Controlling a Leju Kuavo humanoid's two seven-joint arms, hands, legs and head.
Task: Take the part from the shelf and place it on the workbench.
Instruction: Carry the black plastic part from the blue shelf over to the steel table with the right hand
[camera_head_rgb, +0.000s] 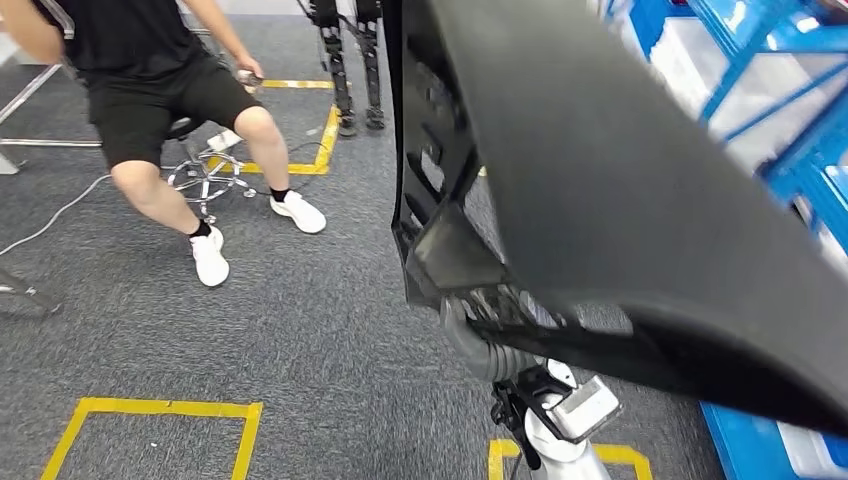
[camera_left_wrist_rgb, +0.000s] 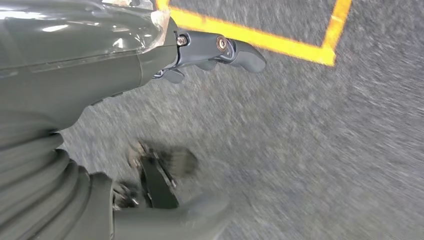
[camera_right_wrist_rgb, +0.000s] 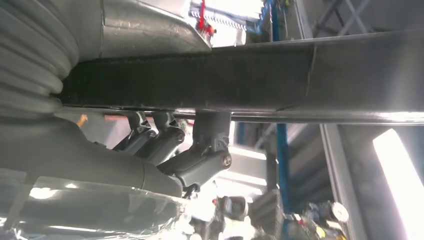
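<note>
The part (camera_head_rgb: 620, 180) is a large black curved panel, lifted close in front of the head view and covering most of its right side. My right hand (camera_head_rgb: 478, 335) grips its lower edge from beneath, with the silver arm rising from the bottom. In the right wrist view the dark fingers (camera_right_wrist_rgb: 200, 155) curl against the panel's black edge (camera_right_wrist_rgb: 210, 80). My left hand (camera_left_wrist_rgb: 100, 65) hangs over the grey carpet, its fingers (camera_left_wrist_rgb: 235, 50) apart and holding nothing.
A person (camera_head_rgb: 160, 110) sits on a wheeled stool (camera_head_rgb: 205, 175) at the far left. Blue shelving (camera_head_rgb: 780, 80) with white bins runs along the right. Yellow tape squares (camera_head_rgb: 150, 410) mark the carpet. Another robot's legs (camera_head_rgb: 350, 70) stand at the back.
</note>
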